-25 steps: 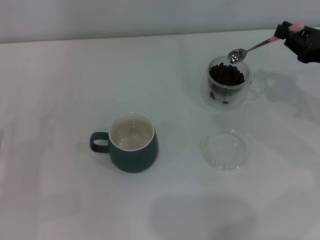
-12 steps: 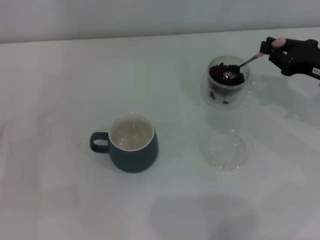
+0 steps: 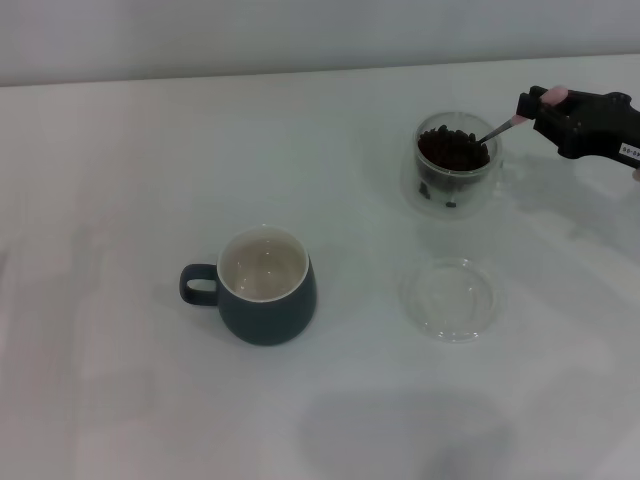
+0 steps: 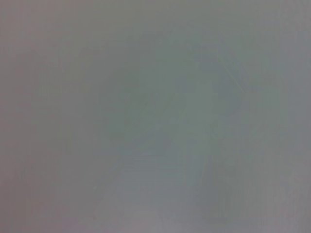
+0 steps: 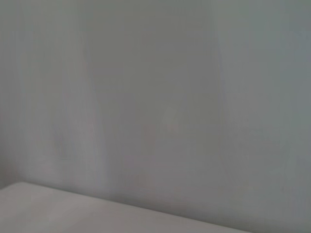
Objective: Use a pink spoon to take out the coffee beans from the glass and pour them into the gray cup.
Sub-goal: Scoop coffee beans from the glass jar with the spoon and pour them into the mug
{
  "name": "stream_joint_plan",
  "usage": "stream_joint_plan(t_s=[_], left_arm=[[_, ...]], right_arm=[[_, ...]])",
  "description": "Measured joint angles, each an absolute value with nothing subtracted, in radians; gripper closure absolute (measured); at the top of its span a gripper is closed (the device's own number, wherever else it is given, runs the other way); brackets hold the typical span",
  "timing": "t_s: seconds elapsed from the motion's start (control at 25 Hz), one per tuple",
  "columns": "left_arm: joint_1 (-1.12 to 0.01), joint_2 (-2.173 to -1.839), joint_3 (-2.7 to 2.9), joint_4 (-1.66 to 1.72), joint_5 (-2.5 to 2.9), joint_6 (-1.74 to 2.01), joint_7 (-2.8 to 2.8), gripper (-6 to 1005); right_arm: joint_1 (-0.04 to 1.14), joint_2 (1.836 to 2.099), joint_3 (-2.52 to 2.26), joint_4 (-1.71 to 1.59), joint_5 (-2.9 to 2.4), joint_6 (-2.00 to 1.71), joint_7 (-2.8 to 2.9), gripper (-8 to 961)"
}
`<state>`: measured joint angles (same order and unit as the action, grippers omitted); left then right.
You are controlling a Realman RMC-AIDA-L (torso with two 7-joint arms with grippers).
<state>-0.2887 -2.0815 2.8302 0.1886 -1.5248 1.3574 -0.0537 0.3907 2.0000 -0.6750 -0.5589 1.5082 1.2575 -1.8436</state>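
The pink spoon (image 3: 503,126) is clamped by its pale handle between the closed fingers of the right gripper (image 3: 540,104), and its metal neck slants down from the fingertips into the glass (image 3: 456,166). The bowl is buried among the coffee beans (image 3: 452,149), below and left of the fingertips. A flat clear dish (image 3: 451,298) is seen nearer the robot, apart from the fingers. The gray cup (image 3: 264,286) is set well away from them. The left gripper is not seen.
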Motion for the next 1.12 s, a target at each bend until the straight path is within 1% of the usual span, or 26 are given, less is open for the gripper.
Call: stream_joint_plan(t_s=[0.4, 0.84, 1.12], left_arm=[[-0.288, -2.081, 2.83, 0.187, -1.525, 1.357, -0.054, 201], [-0.289, -2.08, 2.83, 0.187, -1.525, 1.358, -0.054, 200], [-0.293, -2.08, 2.83, 0.18, -1.525, 1.358, -0.054, 200]], right_arm=[[0.396, 1.994, -0.676, -0.568, 1.499, 1.235, -1.682, 809], [0.444, 1.989, -0.678, -0.573, 1.398, 1.204, -1.467, 809], [0.463, 1.974, -0.678, -0.592, 1.344, 1.155, -1.275, 809]])
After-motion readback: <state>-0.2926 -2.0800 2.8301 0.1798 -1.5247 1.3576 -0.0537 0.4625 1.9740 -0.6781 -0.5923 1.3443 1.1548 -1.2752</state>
